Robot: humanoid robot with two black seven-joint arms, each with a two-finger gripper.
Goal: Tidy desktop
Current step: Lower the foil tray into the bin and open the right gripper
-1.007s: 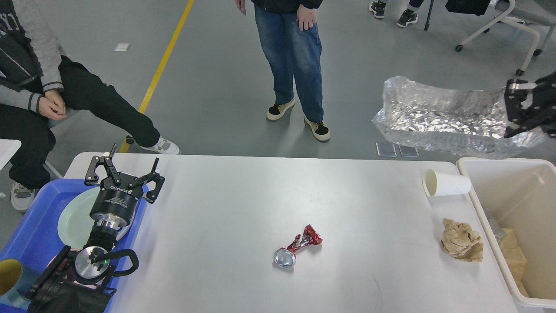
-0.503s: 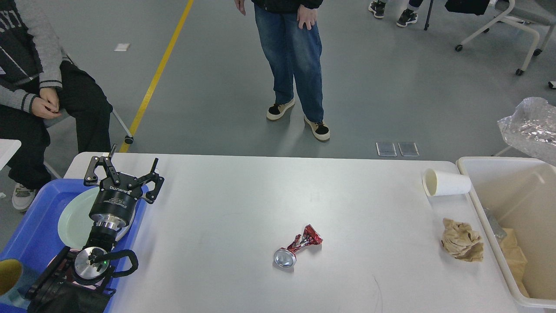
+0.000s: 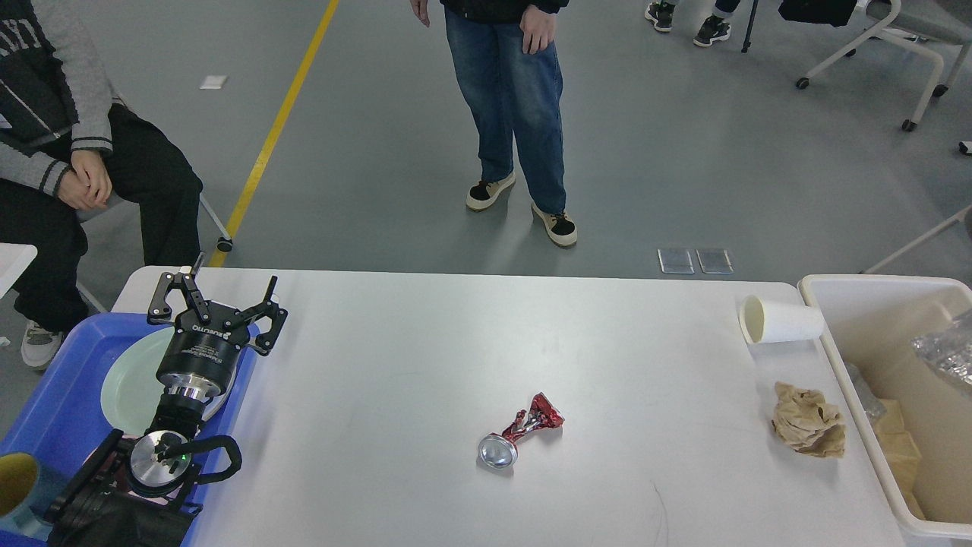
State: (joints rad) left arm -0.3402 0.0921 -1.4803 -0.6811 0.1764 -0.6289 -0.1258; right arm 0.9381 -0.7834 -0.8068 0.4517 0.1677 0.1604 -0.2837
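The white-grey desktop point(image 3: 425, 349) fills the middle of the head view. On it lie a crushed red can point(image 3: 520, 433) near the centre front, a white paper cup point(image 3: 781, 320) tipped on its side at the far right, and a crumpled brown paper ball point(image 3: 808, 428) in front of the cup. My left gripper point(image 3: 218, 290) hovers open and empty over the desktop's far left corner, above the blue tray. My right gripper is out of view. A clear plastic wrap point(image 3: 946, 354), held by my right gripper, is being lowered into the cream bin at the right edge.
A blue tray point(image 3: 57, 403) at the left holds a pale green plate point(image 3: 129, 387) and a yellow cup point(image 3: 15, 482). A cream bin point(image 3: 881, 304) stands at the right with brown paper inside. One person sits at the left; another stands beyond the far edge.
The clear plastic wrap, held high by my right gripper a second ago, has been lowered toward the cream bin, still held by that gripper. The right gripper has left the view. My left arm has not moved.
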